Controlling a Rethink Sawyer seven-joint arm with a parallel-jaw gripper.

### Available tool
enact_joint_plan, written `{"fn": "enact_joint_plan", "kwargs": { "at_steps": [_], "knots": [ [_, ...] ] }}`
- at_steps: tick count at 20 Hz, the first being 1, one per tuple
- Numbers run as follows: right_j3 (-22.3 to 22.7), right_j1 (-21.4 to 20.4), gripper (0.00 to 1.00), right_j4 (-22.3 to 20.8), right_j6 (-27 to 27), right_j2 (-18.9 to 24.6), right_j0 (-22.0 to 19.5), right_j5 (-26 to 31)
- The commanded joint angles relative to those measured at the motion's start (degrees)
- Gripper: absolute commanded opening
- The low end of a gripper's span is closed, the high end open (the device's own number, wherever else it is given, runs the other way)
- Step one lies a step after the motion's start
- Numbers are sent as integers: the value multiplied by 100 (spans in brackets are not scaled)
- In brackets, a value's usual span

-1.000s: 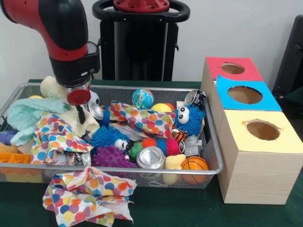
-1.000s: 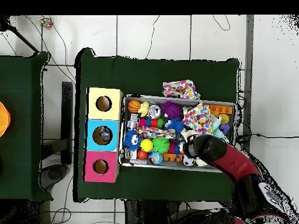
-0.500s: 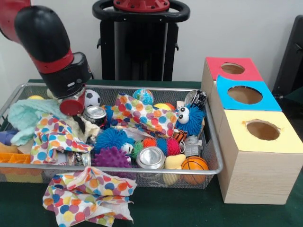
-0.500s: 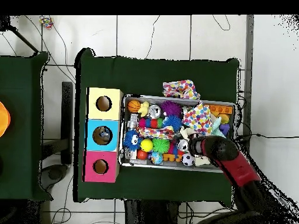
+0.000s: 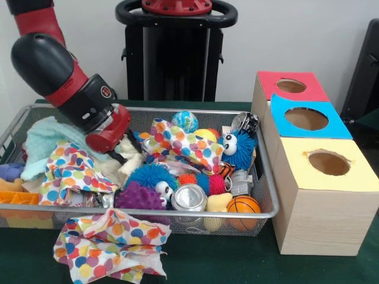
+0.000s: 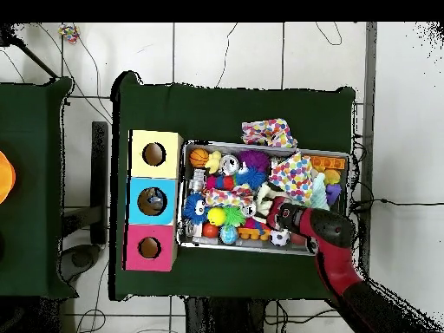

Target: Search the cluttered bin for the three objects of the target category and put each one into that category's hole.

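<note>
The red and black arm slants down into the wire mesh bin (image 5: 267, 177), and its gripper (image 5: 118, 142) is pushed low among the clutter near the bin's middle, against a cream plush toy (image 5: 131, 155); whether its jaws are apart or together cannot be told, since the red wrist hides them. Just beside the gripper, toward the three boxes, lies a polka-dot cloth (image 5: 180, 145) draped over other toys, with a blue-green globe ball (image 5: 185, 121) behind it at the bin's back wall. Further toward the boxes sits a blue spiky toy with googly eyes (image 5: 238, 148). Along the bin's front wall are a purple spiky ball (image 5: 137, 196), a silver metal can (image 5: 189, 197) and a small orange basketball (image 5: 243, 205), the last in the corner nearest the boxes. A pale green cloth (image 5: 41, 137) fills the bin's opposite end. A second polka-dot cloth (image 5: 109, 244) lies outside the bin on the green table cover (image 5: 237, 260). Beside the bin stand the yellow-topped box (image 5: 325, 195), the blue-topped box (image 5: 305, 118) and the red-topped box (image 5: 290, 86), each with a round hole.
</note>
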Motion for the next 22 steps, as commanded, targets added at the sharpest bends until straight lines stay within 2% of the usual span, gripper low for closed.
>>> {"fn": "enact_joint_plan", "kwargs": {
  "at_steps": [1, 4, 6, 11, 22],
  "knots": [
    [1435, 1275, 100, 666, 607, 2046, -268, -759],
    [1621, 1801, 100, 596, 799, 2481, -650, -1550],
    [1634, 2037, 100, 439, 958, 2614, -781, -1890],
    [1547, 2475, 100, 200, 1115, 2731, -913, -2202],
    [1894, 2821, 100, 181, 1647, 3310, -1049, -2922]
  ]
}}
